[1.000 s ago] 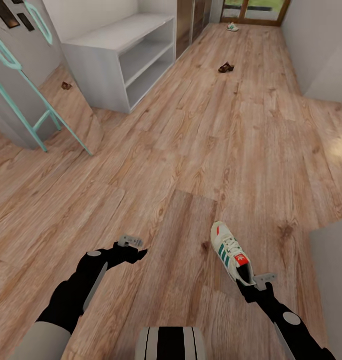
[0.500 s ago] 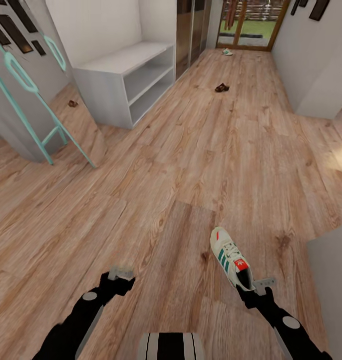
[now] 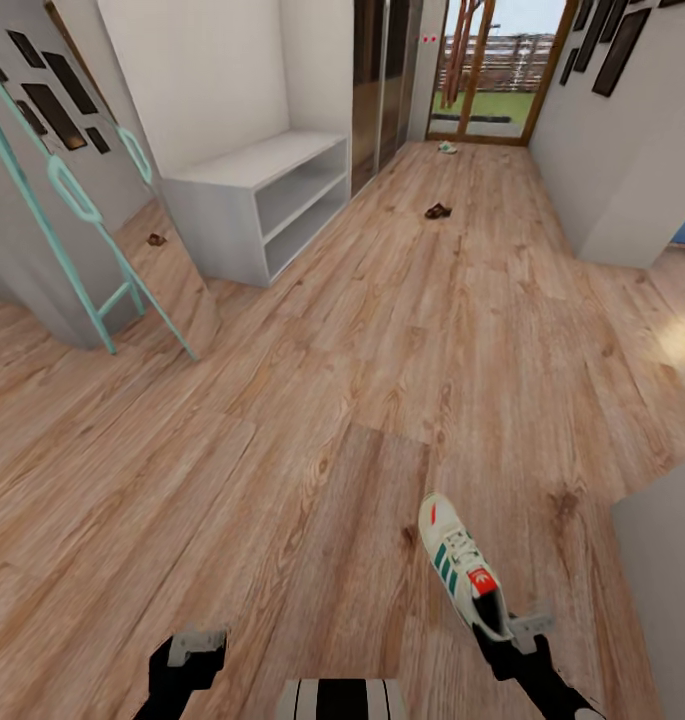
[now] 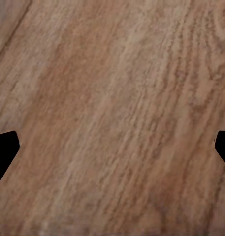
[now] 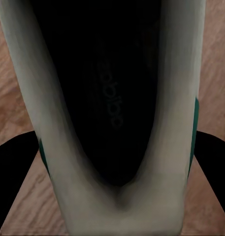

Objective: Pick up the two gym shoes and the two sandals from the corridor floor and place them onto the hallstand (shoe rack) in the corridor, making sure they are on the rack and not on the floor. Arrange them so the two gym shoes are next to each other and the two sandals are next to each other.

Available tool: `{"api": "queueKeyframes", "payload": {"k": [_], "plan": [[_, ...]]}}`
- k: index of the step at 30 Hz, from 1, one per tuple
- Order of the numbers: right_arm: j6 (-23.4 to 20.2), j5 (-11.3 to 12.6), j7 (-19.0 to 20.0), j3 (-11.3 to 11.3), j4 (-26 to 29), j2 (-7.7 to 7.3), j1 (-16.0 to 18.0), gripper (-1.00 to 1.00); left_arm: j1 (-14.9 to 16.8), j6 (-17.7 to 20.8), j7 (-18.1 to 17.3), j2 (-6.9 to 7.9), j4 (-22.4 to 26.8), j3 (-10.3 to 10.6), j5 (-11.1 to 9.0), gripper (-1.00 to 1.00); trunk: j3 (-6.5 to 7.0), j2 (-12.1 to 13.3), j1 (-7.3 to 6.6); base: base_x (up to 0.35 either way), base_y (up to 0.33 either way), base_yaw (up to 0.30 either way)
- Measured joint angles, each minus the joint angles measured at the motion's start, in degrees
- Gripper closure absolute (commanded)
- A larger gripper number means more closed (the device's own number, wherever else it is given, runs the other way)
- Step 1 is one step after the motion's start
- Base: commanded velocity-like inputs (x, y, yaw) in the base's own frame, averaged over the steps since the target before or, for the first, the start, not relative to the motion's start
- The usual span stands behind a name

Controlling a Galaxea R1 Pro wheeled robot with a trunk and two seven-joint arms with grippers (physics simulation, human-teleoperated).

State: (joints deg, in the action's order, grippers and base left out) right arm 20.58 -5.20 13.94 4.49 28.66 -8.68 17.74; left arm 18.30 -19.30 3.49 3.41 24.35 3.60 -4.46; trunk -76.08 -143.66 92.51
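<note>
One of the four pieces of footwear is in hand: the right gripper (image 3: 509, 630) is clamped on the heel of a gym shoe (image 3: 460, 564), whose toe points away from the robot over the corridor floor (image 3: 382, 330), and the right wrist view looks straight down into the shoe's dark opening (image 5: 110, 93) with a dark finger (image 5: 11, 172) at either side of it. The left gripper (image 3: 195, 643) carries nothing; in the left wrist view its fingertips (image 4: 4, 150) stand wide apart over bare planks. Nothing rests on the hallstand (image 3: 252, 205) so far as its bench top and two open shelves show from here, so no placement looks done. The second gym shoe (image 3: 447, 147) lies far down the corridor near the glass door, and one sandal (image 3: 438, 211) lies on the planks between it and the robot, well apart from the rack. A small brown shape (image 3: 156, 239) shows at the far left beside the rack; whether it is the other sandal or a mirror's reflection I cannot tell. By my reckoning the task is barely begun: this shoe needs carrying to the rack, then three more fetches and the pairing.
</note>
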Motion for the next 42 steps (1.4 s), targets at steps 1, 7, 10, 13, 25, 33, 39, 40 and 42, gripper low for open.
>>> {"api": "queueKeyframes", "payload": {"k": [1, 7, 10, 13, 25, 33, 39, 40, 42], "plan": [[2.0, 0.0, 0.0, 0.0, -1.6, 0.01, 0.0, 1.00, 0.0, -1.2, 0.1, 0.01, -1.3, -0.2, -0.3, -1.00, 0.32, 0.0, -0.03, 0.000, 0.000, 0.000], [17.2, 0.1, -0.1, 0.1, -12.6, 0.04, 0.0, 1.00, -0.1, -9.1, 0.3, 0.08, -8.3, -0.8, -1.7, -1.00, 2.19, 0.1, -0.18, 0.000, 0.000, 0.000], [20.5, 0.2, -0.1, 0.1, -14.5, 0.04, 0.0, 1.00, -0.6, -10.4, 0.3, 0.09, -9.3, -0.9, -1.9, -1.00, 3.13, 0.1, -0.26, 0.000, 0.000, 0.000], [22.4, 0.3, -0.2, 0.1, -15.7, 0.04, 0.0, 1.00, -1.5, -11.2, 0.3, -0.04, -9.7, -0.9, -2.1, -1.00, 4.06, 0.2, -0.34, 0.000, 0.000, 0.000], [22.7, 0.2, -0.3, 0.2, -16.0, 0.12, 0.0, 1.00, -1.7, -11.4, 0.4, -0.08, -10.1, -0.9, -2.1, -1.00, 7.80, 0.3, -0.65, 0.000, 0.000, 0.000], [22.8, 0.2, -0.2, 0.1, -15.9, 0.13, 0.0, 1.00, -1.7, -11.3, 0.4, -0.09, -10.1, -0.9, -2.1, -1.00, 10.09, 0.9, -1.05, 0.000, 0.000, 0.000], [22.8, 0.2, -0.2, 0.2, -15.9, 0.13, 0.0, 1.00, -1.7, -11.3, 0.4, -0.09, -10.1, -0.9, -2.1, -1.00, 11.22, 3.3, -2.37, 0.000, 0.000, 0.000], [22.8, 0.2, -0.2, 0.2, -15.8, 0.13, 0.0, 1.00, -1.7, -11.3, 0.4, -0.09, -10.1, -0.9, -2.1, -1.00, 11.40, 3.7, -2.59, 0.000, 0.000, 0.000], [22.8, 0.3, -0.2, 0.3, -15.8, 0.13, 0.0, 1.00, -1.7, -11.3, 0.4, -0.09, -10.1, -0.9, -2.1, -1.00, 11.77, 4.5, -3.03, 0.000, 0.000, 0.000]]}}
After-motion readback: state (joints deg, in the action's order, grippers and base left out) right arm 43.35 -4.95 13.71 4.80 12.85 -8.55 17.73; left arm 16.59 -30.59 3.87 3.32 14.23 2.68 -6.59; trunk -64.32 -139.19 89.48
